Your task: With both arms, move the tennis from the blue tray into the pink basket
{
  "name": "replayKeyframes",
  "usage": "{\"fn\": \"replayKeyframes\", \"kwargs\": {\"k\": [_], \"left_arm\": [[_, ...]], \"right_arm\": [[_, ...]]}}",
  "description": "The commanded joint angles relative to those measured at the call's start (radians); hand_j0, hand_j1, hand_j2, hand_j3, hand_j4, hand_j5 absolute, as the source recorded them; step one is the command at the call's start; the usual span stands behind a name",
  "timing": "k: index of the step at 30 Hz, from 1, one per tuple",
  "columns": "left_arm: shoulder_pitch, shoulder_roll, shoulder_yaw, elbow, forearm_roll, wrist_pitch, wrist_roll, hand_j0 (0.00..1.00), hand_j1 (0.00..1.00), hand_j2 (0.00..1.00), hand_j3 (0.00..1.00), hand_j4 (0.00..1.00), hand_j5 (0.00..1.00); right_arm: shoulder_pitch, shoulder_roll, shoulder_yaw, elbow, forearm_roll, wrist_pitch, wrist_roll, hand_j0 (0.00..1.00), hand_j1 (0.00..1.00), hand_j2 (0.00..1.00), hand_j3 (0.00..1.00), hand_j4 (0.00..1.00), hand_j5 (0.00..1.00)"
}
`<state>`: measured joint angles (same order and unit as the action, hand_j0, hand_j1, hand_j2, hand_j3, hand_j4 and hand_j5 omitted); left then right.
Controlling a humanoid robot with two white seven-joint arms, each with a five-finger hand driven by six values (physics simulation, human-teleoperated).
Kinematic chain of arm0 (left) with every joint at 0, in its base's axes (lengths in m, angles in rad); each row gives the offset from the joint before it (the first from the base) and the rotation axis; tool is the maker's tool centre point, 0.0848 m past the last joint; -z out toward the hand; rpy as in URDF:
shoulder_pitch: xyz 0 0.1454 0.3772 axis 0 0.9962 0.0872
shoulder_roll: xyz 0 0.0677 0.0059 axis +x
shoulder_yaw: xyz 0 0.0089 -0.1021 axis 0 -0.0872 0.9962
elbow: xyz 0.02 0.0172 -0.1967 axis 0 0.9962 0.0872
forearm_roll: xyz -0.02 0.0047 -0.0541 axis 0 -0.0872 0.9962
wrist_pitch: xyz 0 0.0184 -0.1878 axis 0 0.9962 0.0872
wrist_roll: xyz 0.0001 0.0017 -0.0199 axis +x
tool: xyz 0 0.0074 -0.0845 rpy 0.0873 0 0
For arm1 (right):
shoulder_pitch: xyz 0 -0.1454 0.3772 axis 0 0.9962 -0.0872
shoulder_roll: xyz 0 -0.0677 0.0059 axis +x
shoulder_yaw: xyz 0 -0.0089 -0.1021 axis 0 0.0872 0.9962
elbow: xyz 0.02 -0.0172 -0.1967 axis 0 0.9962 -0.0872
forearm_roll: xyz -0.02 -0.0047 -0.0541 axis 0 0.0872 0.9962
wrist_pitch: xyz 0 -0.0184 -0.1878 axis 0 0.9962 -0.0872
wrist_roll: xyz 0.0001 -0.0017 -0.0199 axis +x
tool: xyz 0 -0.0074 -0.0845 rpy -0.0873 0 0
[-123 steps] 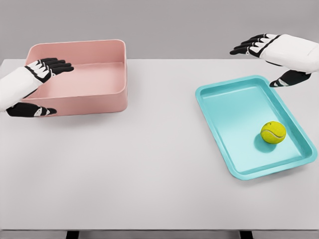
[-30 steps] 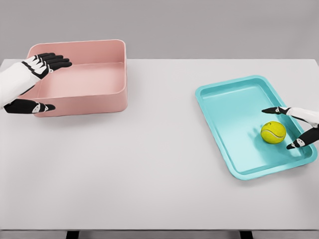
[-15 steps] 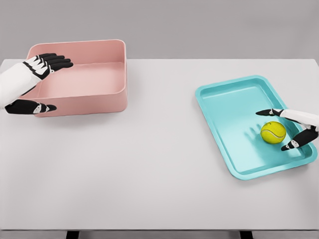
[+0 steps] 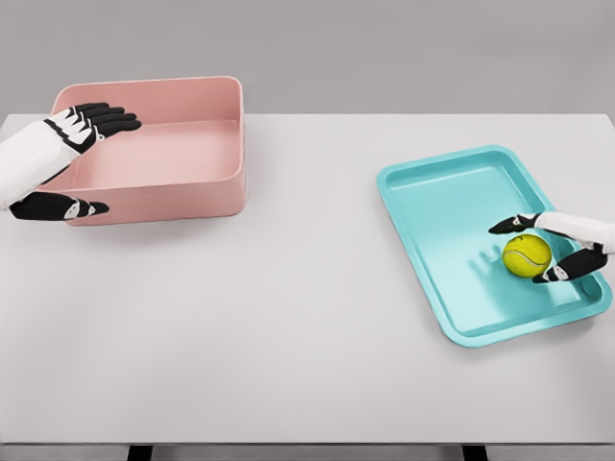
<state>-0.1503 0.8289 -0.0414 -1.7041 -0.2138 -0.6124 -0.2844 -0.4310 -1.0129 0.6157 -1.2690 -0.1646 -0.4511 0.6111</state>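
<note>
1. The right hand (image 4: pixel 562 245) comes in from the right edge of the picture and reaches over the blue tray (image 4: pixel 432 197). Its black fingers (image 4: pixel 507 228) lie on the far side of the tennis ball (image 4: pixel 527 255) and its thumb (image 4: pixel 553 273) lies on the near side, so the ball sits between them. The tips look to be touching the ball or just beside it; I cannot tell if they already press it.

2. The tennis ball rests on the floor of the blue tray, in the right part, near the right rim. It is not lifted.

3. The left hand (image 4: pixel 69 158) is at the pink basket (image 4: pixel 192 144), well apart from the tray. Its fingers are spread and flat over the left rim, its thumb (image 4: pixel 60 206) is outside the front wall, and it holds nothing.

4. The blue tray and the pink basket stand on the white table (image 4: pixel 307 317), the tray on the right and the basket at the far left.

5. I judge that the step in hand is the grasp of the ball, at the start of the task.

6. The next move calls for a firm closing on both sides of the round ball so that it does not roll away, then a lift clear of the tray rim. The basket is far on the left, so a passing to the left hand may be needed.
</note>
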Motion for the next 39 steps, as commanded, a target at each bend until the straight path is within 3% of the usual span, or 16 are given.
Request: {"fn": "replayKeyframes", "kwargs": {"k": [1,10,13,20,23,33,36,39], "left_arm": [[0.000,-0.001,0.000,0.000,0.008,0.002,0.001,1.00,1.00,1.00,1.00,1.00,1.00],[0.000,-0.002,0.000,0.000,0.008,0.002,0.001,1.00,1.00,1.00,1.00,1.00,1.00],[0.000,-0.002,0.000,0.000,0.008,0.002,0.001,1.00,1.00,1.00,1.00,1.00,1.00],[0.000,-0.002,0.000,0.000,0.007,0.002,0.001,1.00,1.00,1.00,1.00,1.00,1.00],[0.000,-0.002,0.000,0.000,0.007,0.002,0.001,1.00,1.00,1.00,1.00,1.00,1.00],[0.002,-0.002,0.002,0.000,0.007,0.002,0.001,1.00,1.00,1.00,1.00,1.00,1.00],[0.002,-0.002,0.002,0.000,0.008,0.002,0.001,1.00,1.00,1.00,1.00,1.00,1.00],[0.002,-0.002,0.000,-0.002,0.008,0.002,0.001,1.00,1.00,1.00,1.00,1.00,1.00]], "right_arm": [[0.000,-0.001,0.007,-0.003,0.007,0.002,0.000,0.84,0.84,0.84,0.84,0.84,0.84],[-0.002,-0.006,0.007,0.005,0.014,0.002,0.000,0.83,0.83,0.83,0.83,0.83,0.83],[-0.002,-0.007,0.007,0.005,0.014,0.002,0.000,0.72,0.72,0.72,0.72,0.72,0.72],[-0.008,-0.007,0.007,-0.003,0.013,0.000,0.000,0.57,0.57,0.57,0.57,0.57,0.57],[-0.009,-0.007,0.006,-0.013,0.007,-0.009,0.000,0.56,0.56,0.56,0.56,0.56,0.56],[-0.026,-0.015,-0.108,-0.282,-0.004,-0.057,0.000,0.58,0.58,0.58,0.58,0.58,0.58],[-0.037,0.010,-0.106,-0.351,-0.003,-0.057,0.000,0.58,0.58,0.58,0.58,0.58,0.58],[-0.064,0.069,-0.099,-0.360,0.007,-0.054,0.000,0.58,0.58,0.58,0.58,0.58,0.58]]}}
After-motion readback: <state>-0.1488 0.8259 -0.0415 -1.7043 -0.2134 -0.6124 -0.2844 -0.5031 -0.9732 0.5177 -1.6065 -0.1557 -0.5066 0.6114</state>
